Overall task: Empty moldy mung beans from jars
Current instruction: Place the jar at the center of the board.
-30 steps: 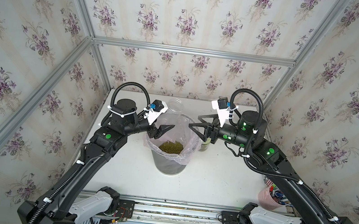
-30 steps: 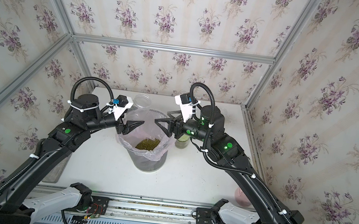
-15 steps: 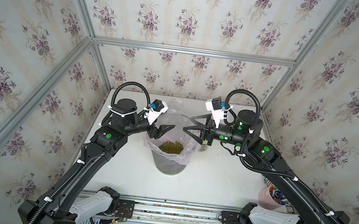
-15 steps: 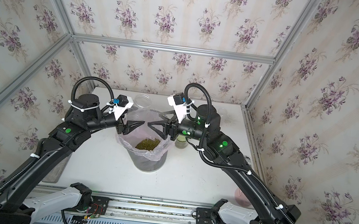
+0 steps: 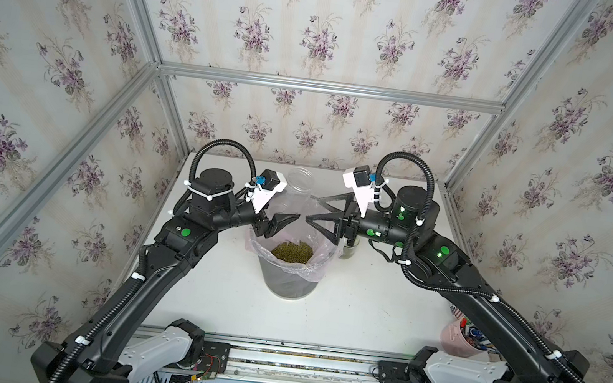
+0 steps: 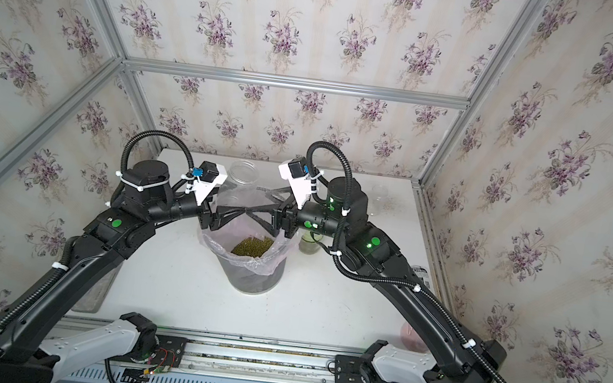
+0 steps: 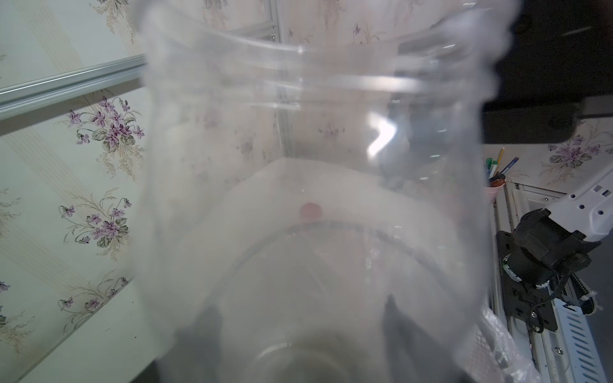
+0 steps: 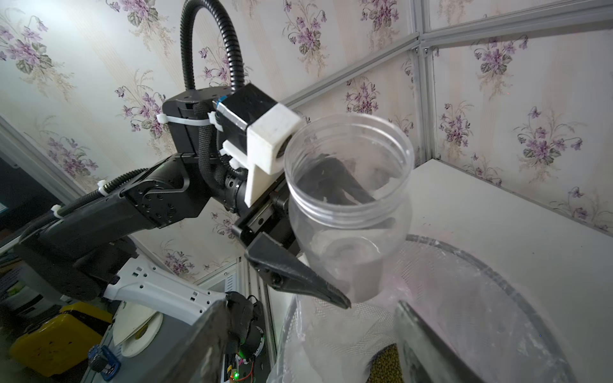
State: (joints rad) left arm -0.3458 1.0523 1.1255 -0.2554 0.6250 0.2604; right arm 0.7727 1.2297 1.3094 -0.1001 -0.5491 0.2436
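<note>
— How far along can the task be judged to be?

— Partly done, it seems. A heap of moldy mung beans (image 5: 292, 251) is seen lying in the lined bin (image 5: 286, 284) at the middle of the table (image 5: 362, 308). A clear jar (image 5: 299, 189), lidless and apparently empty, is held mouth-up above the bin's far rim, clamped on both sides by the left tool (image 8: 356, 253).

— And the right tool?

— The right tool (image 5: 312, 210) is poised just right of that jar, over the bin. Its jaws are spread wide, and nothing is seen between them.

— What is judged to be left?

— The held jar has to be put down, and at least one more jar dealt with.

— And the counts?

— One bin, one heap of beans and two tools are counted. Of jars, one is held. A second jar (image 6: 308, 243) stands just right of the bin, under the right arm. It is greenish low down, but whether that is beans or a lid cannot be told. A faint clear shape (image 6: 378, 200) at the table's far right is perhaps a third. No lid is made out with certainty.
</note>
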